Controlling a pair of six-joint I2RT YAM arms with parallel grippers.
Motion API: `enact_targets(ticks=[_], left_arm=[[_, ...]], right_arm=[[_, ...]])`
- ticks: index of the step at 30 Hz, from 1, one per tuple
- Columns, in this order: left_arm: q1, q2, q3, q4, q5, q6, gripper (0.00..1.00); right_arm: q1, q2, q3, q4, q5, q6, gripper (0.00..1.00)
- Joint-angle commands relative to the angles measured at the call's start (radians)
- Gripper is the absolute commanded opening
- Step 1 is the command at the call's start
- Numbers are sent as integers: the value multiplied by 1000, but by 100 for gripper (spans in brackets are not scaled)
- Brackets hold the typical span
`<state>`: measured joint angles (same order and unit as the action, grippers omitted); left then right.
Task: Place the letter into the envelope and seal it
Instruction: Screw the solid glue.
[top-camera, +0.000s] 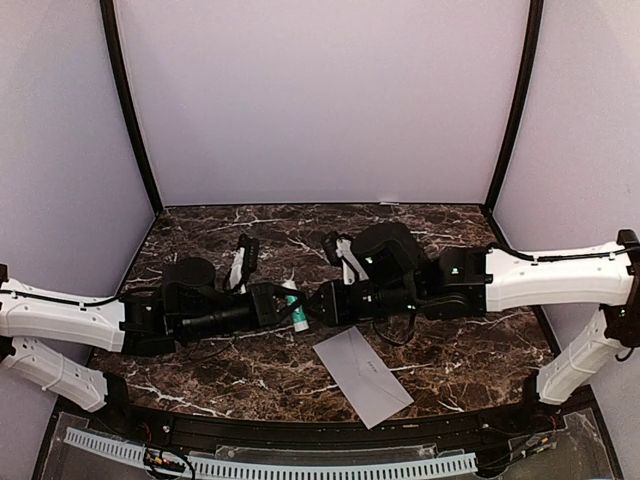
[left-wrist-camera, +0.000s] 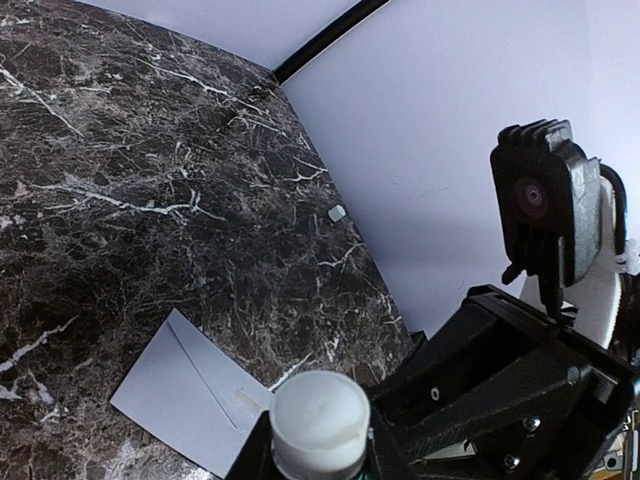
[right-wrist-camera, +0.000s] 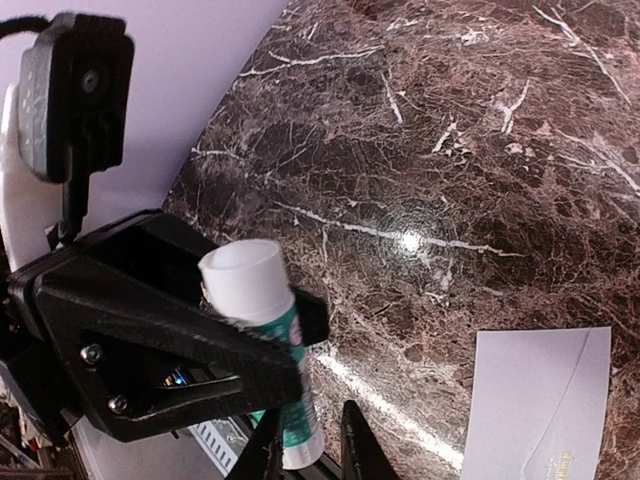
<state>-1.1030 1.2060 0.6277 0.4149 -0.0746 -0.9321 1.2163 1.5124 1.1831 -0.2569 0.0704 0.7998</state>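
A grey envelope (top-camera: 362, 375) lies flat on the dark marble table (top-camera: 200, 230) near the front edge, flap side up; it also shows as the envelope (left-wrist-camera: 190, 400) and the envelope (right-wrist-camera: 540, 400) in the wrist views. The letter is out of view. Above the table's middle, both grippers meet at a glue stick (top-camera: 295, 305) with a white cap and green body. My left gripper (left-wrist-camera: 320, 440) is shut on it just below the cap (left-wrist-camera: 320, 420). My right gripper (right-wrist-camera: 308, 440) is opening beside the stick.
A small white scrap (left-wrist-camera: 337, 212) lies on the marble near the right wall. A white slotted strip (top-camera: 300, 465) runs along the front below the table edge. Pale walls and black corner posts (top-camera: 130, 110) close in the back and sides.
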Motion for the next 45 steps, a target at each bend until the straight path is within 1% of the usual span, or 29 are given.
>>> enact_targets(ticks=[1,6,8,10,12,15,18,21,24,28,31,34,37,39,43,45], left_arm=[[-28,-84,16,8,32,-19,0],[-25,-139,9,5,50,-21,0],[-24,-157,8,33,66,-11,0],[-21,-171,8,83,126,4,0],[-19,-176,17,141,198,24,0],[-18,-163,40,219,340,51,0],[-18,-142,65,330,437,51,0],[-19,-114,80,414,510,39,0],[-19,-98,84,457,530,25,0],[-20,-95,80,473,529,22,0],[-20,-98,77,470,525,21,0],[-19,-104,75,465,522,23,0],[-19,-104,75,459,517,25,0],[-20,-105,76,458,516,26,0],[-20,-105,76,457,516,26,0],[-20,-104,76,457,514,26,0]], right_arm=[[-14,-106,-85,153,12,0,25],[-18,-240,-209,268,-81,-19,44],[-24,-295,-276,375,-154,-32,53],[-27,-340,-327,469,-224,-37,63],[-27,-373,-368,564,-290,-39,70],[-27,-387,-398,695,-386,-24,74],[-13,-360,-384,752,-436,-25,76],[14,-317,-341,743,-451,-47,76],[38,-275,-311,762,-471,-50,76],[61,-242,-292,804,-498,-48,71],[67,-235,-296,836,-507,-39,64],[68,-238,-303,836,-491,-36,56],[67,-247,-319,850,-482,-29,50],[68,-252,-324,852,-480,-26,46],[68,-253,-324,847,-480,-24,35],[67,-252,-325,845,-481,-24,31]])
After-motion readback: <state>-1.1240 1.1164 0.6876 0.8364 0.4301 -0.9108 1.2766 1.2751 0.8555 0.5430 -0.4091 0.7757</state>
